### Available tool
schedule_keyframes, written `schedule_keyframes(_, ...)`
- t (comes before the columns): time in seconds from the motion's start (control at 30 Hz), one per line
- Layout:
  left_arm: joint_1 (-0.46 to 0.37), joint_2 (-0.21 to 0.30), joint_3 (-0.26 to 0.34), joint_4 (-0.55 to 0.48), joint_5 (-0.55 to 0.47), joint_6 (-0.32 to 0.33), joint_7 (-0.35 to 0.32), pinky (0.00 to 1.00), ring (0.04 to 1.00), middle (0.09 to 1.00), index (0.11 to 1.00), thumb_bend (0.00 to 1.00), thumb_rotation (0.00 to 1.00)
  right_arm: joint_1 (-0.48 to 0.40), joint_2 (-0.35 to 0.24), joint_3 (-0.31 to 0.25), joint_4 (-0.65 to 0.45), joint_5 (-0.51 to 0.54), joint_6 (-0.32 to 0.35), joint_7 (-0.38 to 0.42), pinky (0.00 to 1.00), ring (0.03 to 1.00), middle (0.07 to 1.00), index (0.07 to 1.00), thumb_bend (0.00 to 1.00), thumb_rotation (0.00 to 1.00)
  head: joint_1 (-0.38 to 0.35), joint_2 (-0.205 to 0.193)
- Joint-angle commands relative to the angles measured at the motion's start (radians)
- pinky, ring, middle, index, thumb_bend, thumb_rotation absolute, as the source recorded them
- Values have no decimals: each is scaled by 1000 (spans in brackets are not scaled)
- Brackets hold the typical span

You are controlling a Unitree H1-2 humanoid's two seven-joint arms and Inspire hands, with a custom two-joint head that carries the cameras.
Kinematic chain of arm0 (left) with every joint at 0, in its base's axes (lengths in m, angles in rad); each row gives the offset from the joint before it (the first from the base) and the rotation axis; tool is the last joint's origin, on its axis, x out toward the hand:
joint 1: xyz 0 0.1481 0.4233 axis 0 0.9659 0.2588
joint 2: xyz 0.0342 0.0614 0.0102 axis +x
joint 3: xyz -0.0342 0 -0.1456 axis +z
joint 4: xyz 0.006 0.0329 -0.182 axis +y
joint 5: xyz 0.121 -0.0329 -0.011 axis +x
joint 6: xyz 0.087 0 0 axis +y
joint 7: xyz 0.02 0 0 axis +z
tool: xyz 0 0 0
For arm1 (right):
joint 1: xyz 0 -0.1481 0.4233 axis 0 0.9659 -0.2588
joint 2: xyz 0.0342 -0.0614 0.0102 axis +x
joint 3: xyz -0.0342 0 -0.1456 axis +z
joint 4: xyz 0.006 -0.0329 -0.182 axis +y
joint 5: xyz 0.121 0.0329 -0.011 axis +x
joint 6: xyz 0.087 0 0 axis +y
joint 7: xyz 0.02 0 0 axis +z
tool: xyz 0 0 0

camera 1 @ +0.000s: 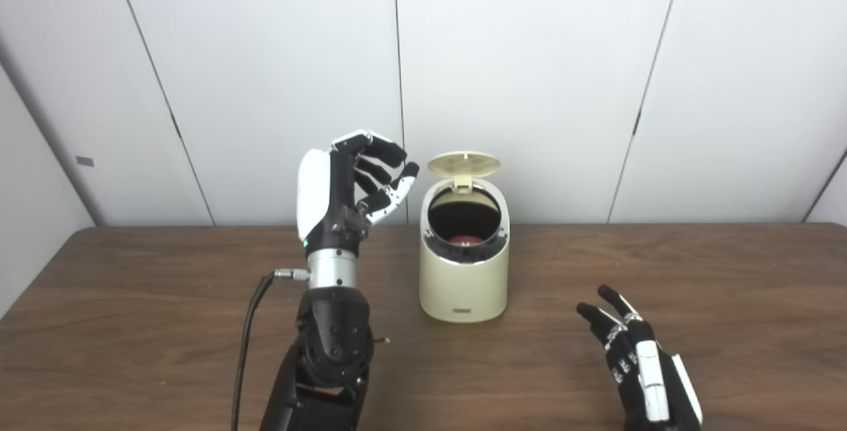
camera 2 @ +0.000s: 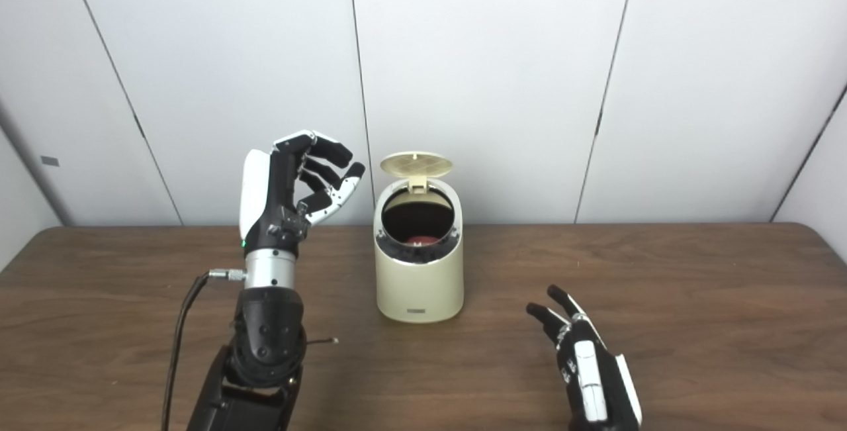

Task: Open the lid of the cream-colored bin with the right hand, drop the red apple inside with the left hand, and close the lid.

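The cream-colored bin [camera 1: 464, 282] stands upright on the brown table, a little past its middle. Its round lid [camera 1: 463, 164] is flipped up and back on its hinge. Down inside the dark opening a bit of the red apple [camera 1: 466, 239] shows. My left hand [camera 1: 351, 186] is raised upright just left of the bin's top, fingers curled but apart, holding nothing. My right hand [camera 1: 638, 358] rests low over the table to the bin's front right, fingers stretched out and empty.
The wooden table [camera 1: 165, 298] runs the full width of the view. White wall panels [camera 1: 529, 53] stand right behind the bin. A black cable [camera 1: 246, 338] hangs from my left wrist down to the table's near edge.
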Motion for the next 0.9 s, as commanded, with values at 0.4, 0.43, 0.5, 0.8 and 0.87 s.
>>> schedule_keyframes(0.4, 138, 19, 148, -213, -263, 100, -132, 419, 426, 496, 512, 499, 0, 1, -17, -11, 17, 14, -25, 18, 937, 873, 784, 854, 599, 861, 1, 13)
schedule_keyframes(0.43, 157, 22, 156, -215, -294, 91, -145, 427, 452, 486, 511, 508, 0, 1, -16, -11, 12, 14, -22, 16, 941, 879, 795, 853, 603, 860, 1, 14)
schedule_keyframes(0.5, 195, 31, 169, -213, -352, 68, -170, 444, 504, 540, 502, 507, 35, -1, -14, -12, 0, 15, -15, 12, 942, 890, 821, 852, 592, 858, 0, 14)
schedule_keyframes(0.8, 375, 95, 173, -167, -547, -32, -309, 924, 939, 973, 986, 506, 634, -63, -68, 3, -27, -13, 9, 34, 1000, 1000, 962, 913, 591, 910, -8, 23)
schedule_keyframes(0.87, 406, 89, 167, -164, -563, -40, -316, 974, 979, 993, 997, 499, 717, -92, -78, 7, -31, -34, 22, 28, 1000, 1000, 960, 905, 606, 887, -7, 25)
